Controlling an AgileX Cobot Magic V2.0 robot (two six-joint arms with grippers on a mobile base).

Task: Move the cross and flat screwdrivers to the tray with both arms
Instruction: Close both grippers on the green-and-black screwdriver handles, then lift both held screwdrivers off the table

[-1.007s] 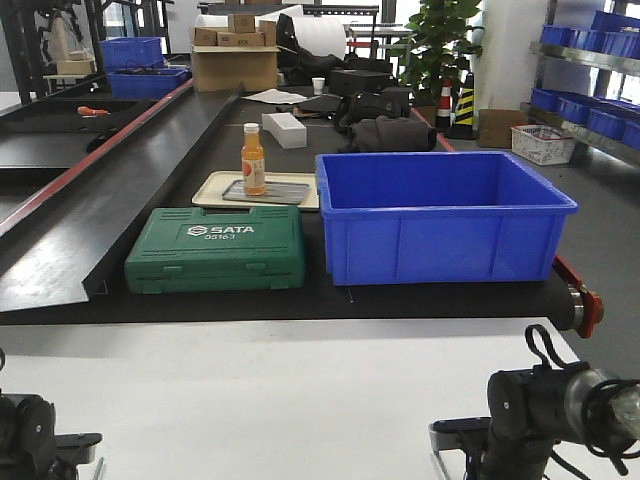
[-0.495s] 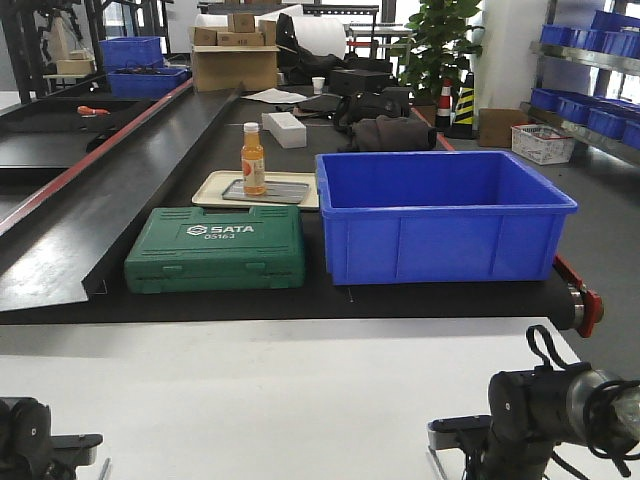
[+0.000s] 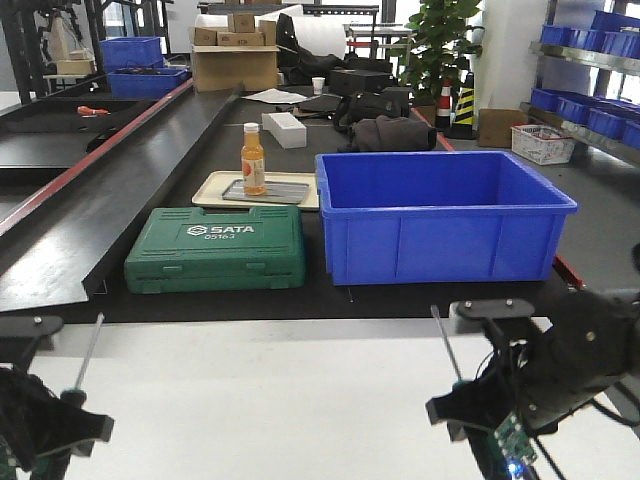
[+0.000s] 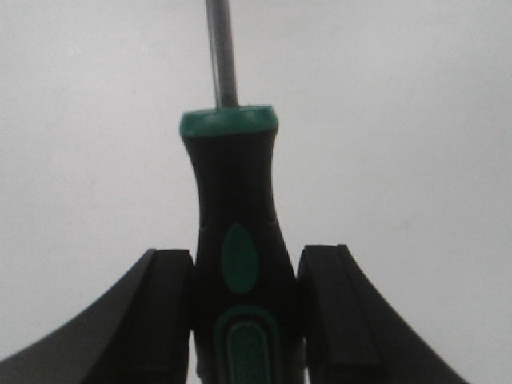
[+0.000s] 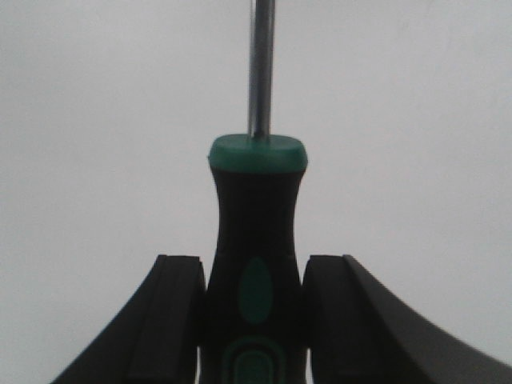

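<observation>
Left fingers (image 4: 164, 320) are clamping the black-and-green handle of the left screwdriver (image 4: 238, 240), shaft pointing away from the wrist. Right fingers (image 5: 340, 320) are gripping the right screwdriver (image 5: 256, 240) by its handle the same way. In the front view both screwdrivers are hanging over the white table (image 3: 270, 400), shafts tilting up and slightly inward, well apart. Green tool case (image 3: 215, 248) and blue bin (image 3: 440, 215) are sitting beyond on the black surface (image 3: 150, 190).
</observation>
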